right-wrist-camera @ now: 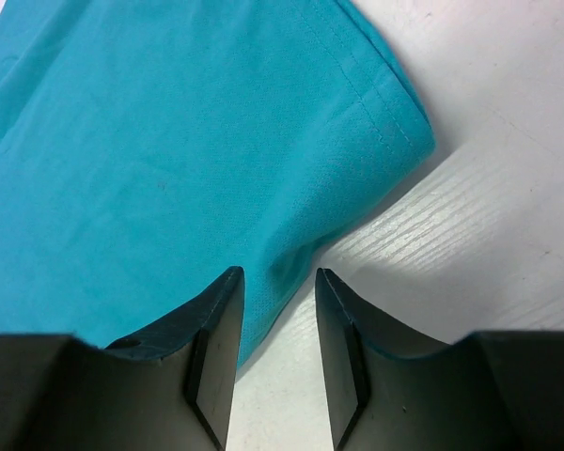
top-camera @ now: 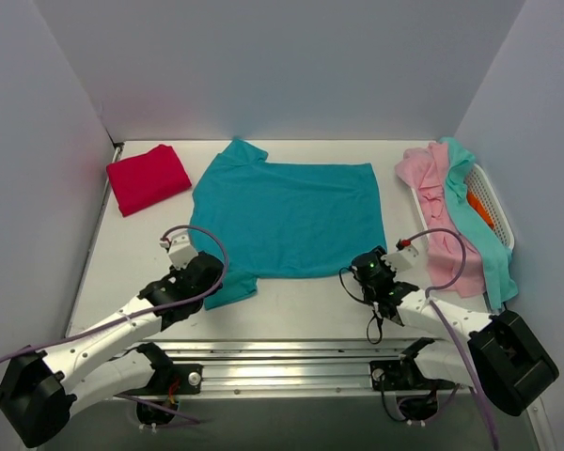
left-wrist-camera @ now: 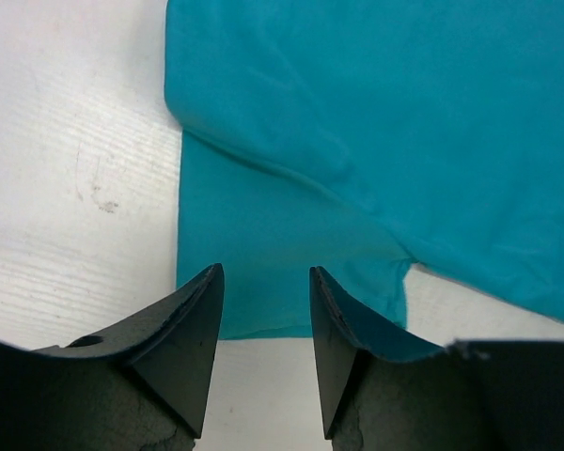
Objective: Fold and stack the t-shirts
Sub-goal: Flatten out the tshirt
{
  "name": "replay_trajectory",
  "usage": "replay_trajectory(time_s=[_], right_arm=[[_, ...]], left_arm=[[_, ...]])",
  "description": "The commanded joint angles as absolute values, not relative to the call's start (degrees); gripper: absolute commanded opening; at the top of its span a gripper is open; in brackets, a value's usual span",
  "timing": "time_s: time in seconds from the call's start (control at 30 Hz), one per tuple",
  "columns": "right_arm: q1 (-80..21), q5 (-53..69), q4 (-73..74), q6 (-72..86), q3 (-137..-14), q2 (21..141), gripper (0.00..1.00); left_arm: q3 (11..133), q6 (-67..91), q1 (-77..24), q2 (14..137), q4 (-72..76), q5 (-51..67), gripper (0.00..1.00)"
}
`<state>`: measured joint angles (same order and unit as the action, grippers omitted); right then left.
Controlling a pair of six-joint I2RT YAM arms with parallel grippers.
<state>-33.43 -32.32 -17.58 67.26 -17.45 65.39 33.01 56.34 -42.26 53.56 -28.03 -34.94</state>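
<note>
A deep teal t-shirt (top-camera: 287, 214) lies spread flat in the middle of the table, collar end to the left. A crimson-red t-shirt (top-camera: 148, 177) lies folded at the far left. My left gripper (top-camera: 210, 270) is open and empty at the teal shirt's near sleeve (left-wrist-camera: 282, 272), its jaws straddling the sleeve's hem. My right gripper (top-camera: 365, 270) is open and empty at the shirt's near right corner (right-wrist-camera: 291, 254), the hem edge running between its jaws. Pale pink (top-camera: 430, 183), light aqua (top-camera: 470, 211) and orange (top-camera: 480, 209) shirts lie at the right.
A white plastic basket (top-camera: 494, 202) stands at the right edge, with the pink and aqua shirts draped over it. Grey walls close the table at the back and both sides. A metal rail (top-camera: 291, 362) runs along the near edge between the arm bases.
</note>
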Motion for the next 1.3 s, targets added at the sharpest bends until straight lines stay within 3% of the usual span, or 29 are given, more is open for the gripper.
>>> replay_trajectory(time_s=[0.0,0.27,0.4,0.47,0.57,0.6,0.67,1.1,1.27], right_arm=[[-33.8,-35.1,-13.6,67.1,-17.2,64.9,0.33],[-33.7,-36.3,-9.1,69.0,-16.4,61.1,0.3],[-33.6,-37.4,-4.9,74.2,-15.2,57.1,0.19],[-32.9,-38.4,-3.9,76.7,-14.7,55.5,0.22],[-28.5,-35.5,-4.2,75.5,-14.0,53.8,0.37],[-25.6,-33.9,-6.9,74.6,-13.5,54.5,0.48],[-22.8,-29.2,-9.9,73.3,-12.9,56.4,0.51],[-18.9,-25.8,-17.6,71.5,-17.7,71.2,0.5],[-18.9,-25.5,-19.9,70.8,-19.9,75.8,0.43]], left_arm=[[31.6,61.0,-43.8,56.2,-28.9,-37.3,0.49],[32.5,65.0,-49.7,58.6,-30.4,-40.7,0.47],[32.6,66.4,-51.7,60.2,-30.1,-41.2,0.47],[32.7,66.6,-52.2,61.3,-29.3,-41.3,0.47],[32.7,66.9,-52.9,62.7,-28.7,-41.6,0.47],[32.8,67.0,-53.2,62.9,-28.7,-41.7,0.47],[32.7,66.9,-53.3,63.4,-28.0,-41.7,0.47],[30.7,63.6,-53.0,64.6,-23.5,-42.9,0.48],[29.7,62.8,-52.5,65.4,-21.4,-42.6,0.49]])
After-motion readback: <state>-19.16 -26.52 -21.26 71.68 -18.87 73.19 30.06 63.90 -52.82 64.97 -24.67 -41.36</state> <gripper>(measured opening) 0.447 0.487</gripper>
